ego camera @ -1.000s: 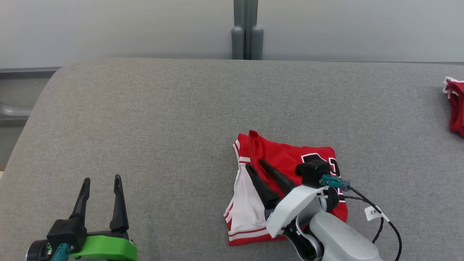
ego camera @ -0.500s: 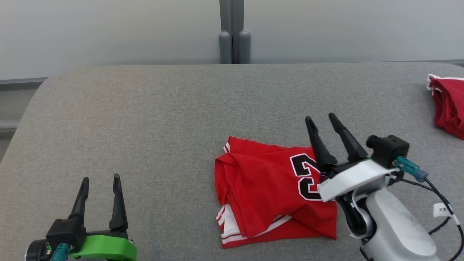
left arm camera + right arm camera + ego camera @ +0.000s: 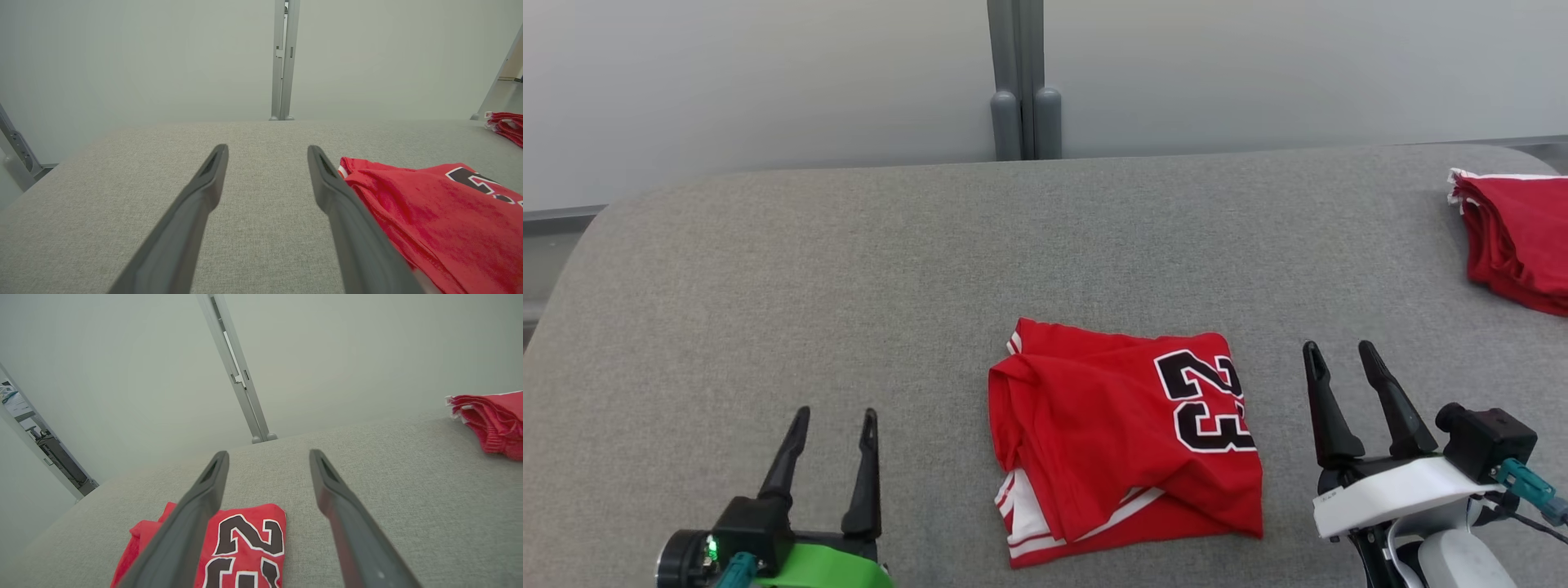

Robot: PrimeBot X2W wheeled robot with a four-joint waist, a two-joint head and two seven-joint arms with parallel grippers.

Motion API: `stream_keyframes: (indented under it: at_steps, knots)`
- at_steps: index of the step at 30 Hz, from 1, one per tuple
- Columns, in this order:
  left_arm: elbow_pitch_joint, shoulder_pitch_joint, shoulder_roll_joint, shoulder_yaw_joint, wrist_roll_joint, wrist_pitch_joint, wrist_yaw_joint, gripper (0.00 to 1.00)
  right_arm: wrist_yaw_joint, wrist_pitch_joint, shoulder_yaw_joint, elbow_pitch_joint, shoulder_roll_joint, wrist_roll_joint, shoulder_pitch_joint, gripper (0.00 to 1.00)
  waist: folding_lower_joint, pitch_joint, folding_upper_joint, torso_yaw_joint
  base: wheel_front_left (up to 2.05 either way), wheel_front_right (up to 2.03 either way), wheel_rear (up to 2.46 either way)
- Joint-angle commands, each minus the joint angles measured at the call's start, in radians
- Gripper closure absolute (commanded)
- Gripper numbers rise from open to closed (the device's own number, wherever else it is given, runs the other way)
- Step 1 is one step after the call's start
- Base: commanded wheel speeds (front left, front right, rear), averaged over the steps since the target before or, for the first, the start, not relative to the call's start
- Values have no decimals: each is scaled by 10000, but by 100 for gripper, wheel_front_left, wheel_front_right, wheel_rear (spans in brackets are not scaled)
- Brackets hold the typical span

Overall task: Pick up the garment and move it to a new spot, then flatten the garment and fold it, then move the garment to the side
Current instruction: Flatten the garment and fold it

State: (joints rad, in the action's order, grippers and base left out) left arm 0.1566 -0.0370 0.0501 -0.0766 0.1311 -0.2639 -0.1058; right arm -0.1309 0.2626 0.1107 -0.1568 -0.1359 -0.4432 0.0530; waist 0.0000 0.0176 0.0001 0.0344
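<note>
Grey fabric tabletop (image 3: 849, 245), with the red number 23 jersey (image 3: 1094, 433) lying folded around 6 o'clock. Its left gripper (image 3: 836, 413) at 7 and right gripper (image 3: 1337, 347) at 5 flank it, both claws wide and empty, the right drawn back and the left moving in, probably to straighten or fold it.
</note>
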Motion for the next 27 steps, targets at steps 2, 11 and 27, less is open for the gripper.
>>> stream_keyframes:
  at_steps: [2, 11, 27]
  knots:
    - [131, -166, 16, -391, -50, 0, -87, 0, 7, 26, -83, 128, 87, 96, -199, 0, 0, -71, -1, -71, 0, 0, 0]
    - [1132, -53, 19, -2198, 132, 0, -240, 0, 7, 26, -130, 183, 148, 273, -237, 0, 0, -110, -1, -195, 0, 0, 0]
    - [3427, 898, 29, -4839, 1064, 0, -255, 0, 7, 27, -105, 183, 279, 369, -70, 0, 0, 232, -1, -741, 0, 0, 0]
